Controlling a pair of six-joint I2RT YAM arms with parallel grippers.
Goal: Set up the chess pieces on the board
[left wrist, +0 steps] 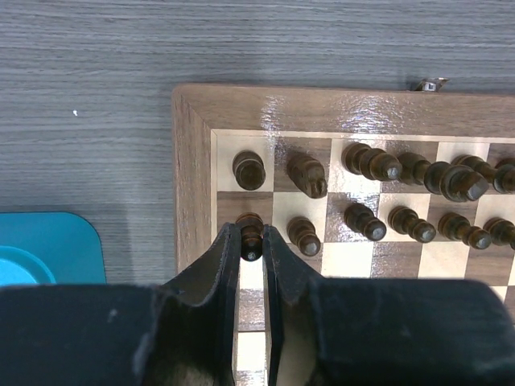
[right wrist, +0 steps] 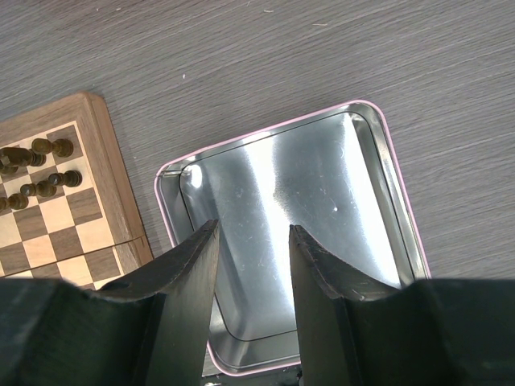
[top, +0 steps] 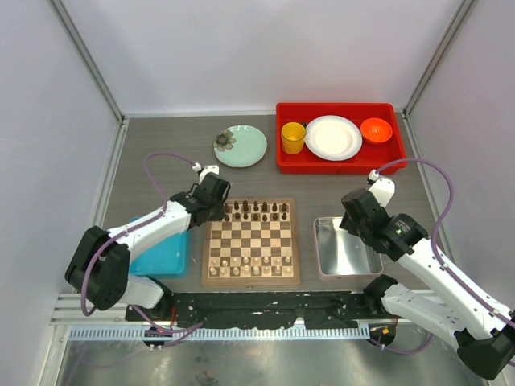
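Blue tray (top: 165, 256) sits on the counter (top: 161, 153) at far left, just beside the board's left edge. Left fingers (left wrist: 230, 245) are at the board's far-left corner, closed tight on a dark pawn (left wrist: 251, 232). The pawn is in the second row, outermost column, directly in front of the corner piece (left wrist: 249, 170). Can't tell if its base touches the square.

Board (top: 208, 249) lies centre-near, square to the arms. Dark pieces (top: 257, 211) fill the two far rows and pale pieces (top: 251, 265) the two near rows; the middle squares are bare. Left wrist view shows the dark ones upright, one per square.

Green plate (top: 240, 145) with a flower print is on the counter behind the board, well apart from it.

Tin (top: 326, 233), silver with a pinkish rim, is just right of the board and not touching it. Right fingers (right wrist: 201, 257) hang over it, partly open, gripping nothing.

Red tray (top: 282, 157) is at far right rear and holds a yellow cup (top: 293, 137), a white plate (top: 333, 137) and an orange bowl (top: 376, 129), left to right.
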